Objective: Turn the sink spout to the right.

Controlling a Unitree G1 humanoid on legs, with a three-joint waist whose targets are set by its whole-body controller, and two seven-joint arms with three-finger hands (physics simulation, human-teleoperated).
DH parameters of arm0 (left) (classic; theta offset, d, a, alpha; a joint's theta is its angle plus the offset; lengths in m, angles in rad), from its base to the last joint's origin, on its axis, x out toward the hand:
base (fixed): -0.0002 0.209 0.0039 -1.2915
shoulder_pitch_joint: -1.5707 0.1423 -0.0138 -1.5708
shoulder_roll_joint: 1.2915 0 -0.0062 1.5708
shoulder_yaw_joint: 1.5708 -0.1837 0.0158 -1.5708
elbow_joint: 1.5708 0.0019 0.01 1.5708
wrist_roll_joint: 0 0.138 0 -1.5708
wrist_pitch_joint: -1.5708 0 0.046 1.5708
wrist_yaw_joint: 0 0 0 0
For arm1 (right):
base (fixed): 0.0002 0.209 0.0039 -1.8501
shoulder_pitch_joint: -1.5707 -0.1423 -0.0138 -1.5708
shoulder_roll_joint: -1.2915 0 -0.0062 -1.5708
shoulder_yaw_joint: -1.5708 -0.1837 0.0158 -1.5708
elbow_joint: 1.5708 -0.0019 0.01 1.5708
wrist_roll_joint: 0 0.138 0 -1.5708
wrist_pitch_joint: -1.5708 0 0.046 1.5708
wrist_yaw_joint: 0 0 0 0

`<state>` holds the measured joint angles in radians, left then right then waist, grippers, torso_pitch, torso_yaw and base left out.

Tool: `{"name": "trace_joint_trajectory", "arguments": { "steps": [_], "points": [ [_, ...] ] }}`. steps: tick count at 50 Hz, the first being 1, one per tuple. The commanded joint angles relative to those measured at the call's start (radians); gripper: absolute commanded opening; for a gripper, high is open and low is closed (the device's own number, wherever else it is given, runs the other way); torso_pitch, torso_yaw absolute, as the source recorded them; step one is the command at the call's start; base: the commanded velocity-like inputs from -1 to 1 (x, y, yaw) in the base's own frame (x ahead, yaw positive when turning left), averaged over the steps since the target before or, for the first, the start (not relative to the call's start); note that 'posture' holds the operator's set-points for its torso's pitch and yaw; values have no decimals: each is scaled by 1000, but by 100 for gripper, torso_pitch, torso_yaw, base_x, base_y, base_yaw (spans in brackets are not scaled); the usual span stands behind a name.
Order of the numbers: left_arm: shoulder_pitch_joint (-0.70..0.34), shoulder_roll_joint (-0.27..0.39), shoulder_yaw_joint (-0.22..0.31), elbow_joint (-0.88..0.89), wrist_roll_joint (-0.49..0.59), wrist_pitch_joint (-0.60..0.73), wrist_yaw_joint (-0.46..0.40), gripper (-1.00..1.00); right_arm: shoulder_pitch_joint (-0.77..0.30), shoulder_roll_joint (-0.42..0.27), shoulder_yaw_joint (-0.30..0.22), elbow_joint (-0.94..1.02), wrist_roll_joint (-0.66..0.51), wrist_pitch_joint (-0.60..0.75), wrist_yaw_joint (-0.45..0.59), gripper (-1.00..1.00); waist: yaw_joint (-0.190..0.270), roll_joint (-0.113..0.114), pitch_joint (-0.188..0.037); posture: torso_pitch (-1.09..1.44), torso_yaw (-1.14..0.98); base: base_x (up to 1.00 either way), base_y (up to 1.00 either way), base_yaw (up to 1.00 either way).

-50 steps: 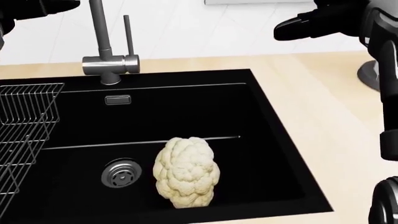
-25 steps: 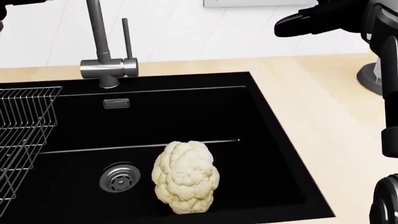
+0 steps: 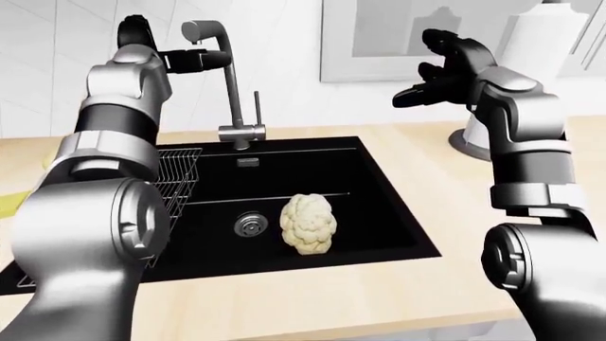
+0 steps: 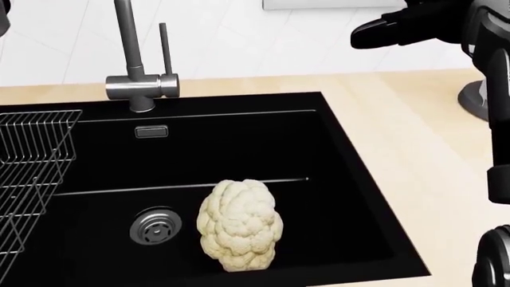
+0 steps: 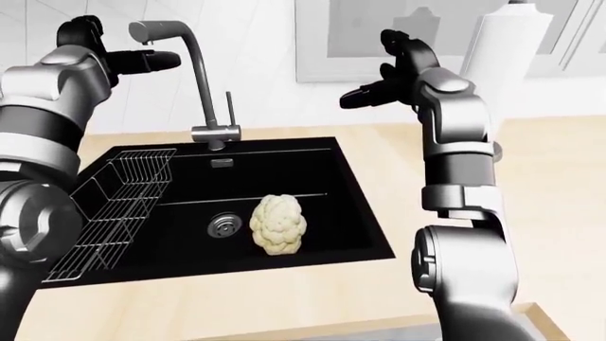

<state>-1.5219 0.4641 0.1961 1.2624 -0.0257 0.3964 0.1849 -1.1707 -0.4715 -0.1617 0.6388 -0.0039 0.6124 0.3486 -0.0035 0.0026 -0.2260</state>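
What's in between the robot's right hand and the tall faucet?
Nothing: only white wall and part of a white-framed grey panel show between the black right hand and the tall grey metal faucet, seen in the left-eye view.

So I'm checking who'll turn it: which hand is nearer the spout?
Left. The left hand is up at the spout, its fingers just under the curved top. The right hand hangs open well off to the view's right.

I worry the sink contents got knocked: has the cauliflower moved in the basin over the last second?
No. The cauliflower sits just right of the drain, exactly as before; the slight shift of the whole head view is the camera's.
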Motion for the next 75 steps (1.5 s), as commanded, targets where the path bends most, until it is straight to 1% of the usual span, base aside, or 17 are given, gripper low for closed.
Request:
{"name": "trace_joint_trajectory", "arguments": {
  "steps": [1, 7, 10, 20, 25, 34, 46, 52, 67, 75],
  "points": [
    [-43, 8, -2, -39, 2, -25, 1, 100, -42, -12, -7, -30, 3, -32, -3, 100, 0, 0, -18, -33, 0, 0, 0, 0],
    [-49, 2, -5, -40, 1, -20, -1, 100, -44, -13, -6, -36, 2, -25, -3, 100, 1, 0, -18, -33, 0, 0, 0, 0],
    [-56, -5, -9, -45, 2, 4, -10, 100, -53, -12, -3, -21, 0, -32, -2, 100, 1, -1, -18, -33, 0, 0, 0, 0],
    [-62, -28, -23, -94, 3, 34, -20, 100, -46, -15, -7, -36, 0, -24, 1, 100, 2, -3, -17, -33, 0, 0, 0, 0],
    [-40, -51, -30, -128, -3, 39, -22, 100, -39, -14, -9, -38, 3, -27, 1, 100, 1, -4, -17, -33, 0, 0, 0, 0],
    [-20, -71, -38, -127, -2, 24, -17, 100, -23, -18, -13, -64, 9, -16, 0, 100, 1, -6, -19, -33, 0, 0, 0, 0],
    [-10, -81, -38, -120, 2, 14, -15, 100, -36, -17, -9, -45, 5, -22, 0, 100, -1, -7, -21, -33, 0, 0, 0, 0],
    [-5, -90, -41, -129, 2, 16, -13, 100, -25, -20, -13, -61, 7, -16, 1, 100, 0, -8, -21, -33, 0, 0, 0, 0],
    [-3, -110, -50, -179, -4, 50, -19, 100, -21, -23, -13, -76, 9, -4, 2, 100, 2, -9, -20, -33, 0, 0, 0, 0],
    [26, -136, -59, -235, -10, 76, -21, 100, -10, -22, -15, -89, 11, -2, 0, 100, 2, -10, -20, -33, 0, 0, 0, 0]
  ]
}}
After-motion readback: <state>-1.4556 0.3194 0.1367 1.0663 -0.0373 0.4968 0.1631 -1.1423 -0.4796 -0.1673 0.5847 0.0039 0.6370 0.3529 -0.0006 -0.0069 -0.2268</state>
